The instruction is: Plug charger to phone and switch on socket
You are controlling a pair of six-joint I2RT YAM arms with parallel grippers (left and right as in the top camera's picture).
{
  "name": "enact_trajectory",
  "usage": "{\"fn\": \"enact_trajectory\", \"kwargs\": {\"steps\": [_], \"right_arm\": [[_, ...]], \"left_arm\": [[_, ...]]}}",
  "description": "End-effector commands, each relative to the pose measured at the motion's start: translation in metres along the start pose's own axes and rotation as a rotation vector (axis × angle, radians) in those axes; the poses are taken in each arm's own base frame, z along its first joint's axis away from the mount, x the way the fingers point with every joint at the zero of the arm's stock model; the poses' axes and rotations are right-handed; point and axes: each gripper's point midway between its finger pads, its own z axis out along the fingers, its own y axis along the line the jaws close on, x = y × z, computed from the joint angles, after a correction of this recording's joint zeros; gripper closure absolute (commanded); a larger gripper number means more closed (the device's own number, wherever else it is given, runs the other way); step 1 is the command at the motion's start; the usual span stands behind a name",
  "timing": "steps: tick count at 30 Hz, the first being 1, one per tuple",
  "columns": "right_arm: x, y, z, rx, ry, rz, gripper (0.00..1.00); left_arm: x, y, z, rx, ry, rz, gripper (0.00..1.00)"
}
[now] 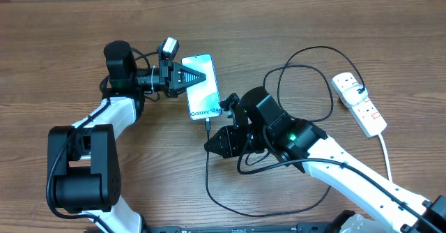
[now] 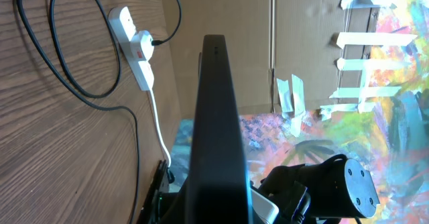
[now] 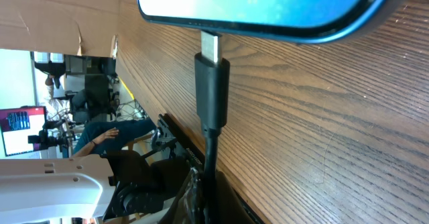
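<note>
Left gripper (image 1: 206,73), reaching in from the left side, is clamped on the upper half of the phone (image 1: 209,99), jaws pressed together on it. Just below the phone's lower end, the right gripper (image 1: 209,144) pinches the charger cable (image 1: 208,174) a little behind its connector (image 3: 212,90). Both work over a wooden table (image 1: 70,38). From that pinch the long black cable drops toward the near edge and runs on in loose loops to the right. Well apart on the right lies the white power strip (image 1: 359,104), slanted, with a white plug (image 1: 357,90) in it, red switches (image 1: 374,112), and a white cord (image 1: 385,149) trailing toward the near edge. The phone is held in the air, screen up, its "Galaxy" text near the lower end. The connector lines up with the phone's bottom edge, its metal tip meeting that edge, a stretch of bare metal showing.
</note>
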Motion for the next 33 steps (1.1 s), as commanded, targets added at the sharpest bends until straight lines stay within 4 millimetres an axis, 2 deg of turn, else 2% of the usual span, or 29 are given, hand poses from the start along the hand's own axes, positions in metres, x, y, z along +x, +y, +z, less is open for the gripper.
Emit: {"fn": "enact_trajectory", "kwargs": {"steps": [1,17,24,33], "right_arm": [[-0.002,0.002,0.000,-0.010,-0.002,-0.008,0.96],[-0.006,0.005,0.000,-0.020,-0.014,-0.023,0.96],[-0.007,-0.004,0.006,0.007,-0.011,-0.030,0.96],[-0.021,-0.016,0.001,0.059,-0.069,-0.103,0.96]], "left_arm": [[0.001,-0.008,0.003,0.011,0.033,0.013,0.96],[0.001,-0.008,0.003,0.011,0.033,0.018,0.96],[0.001,-0.007,0.003,0.012,0.032,0.047,0.96],[0.001,-0.008,0.003,0.013,0.033,0.111,0.96]]}}
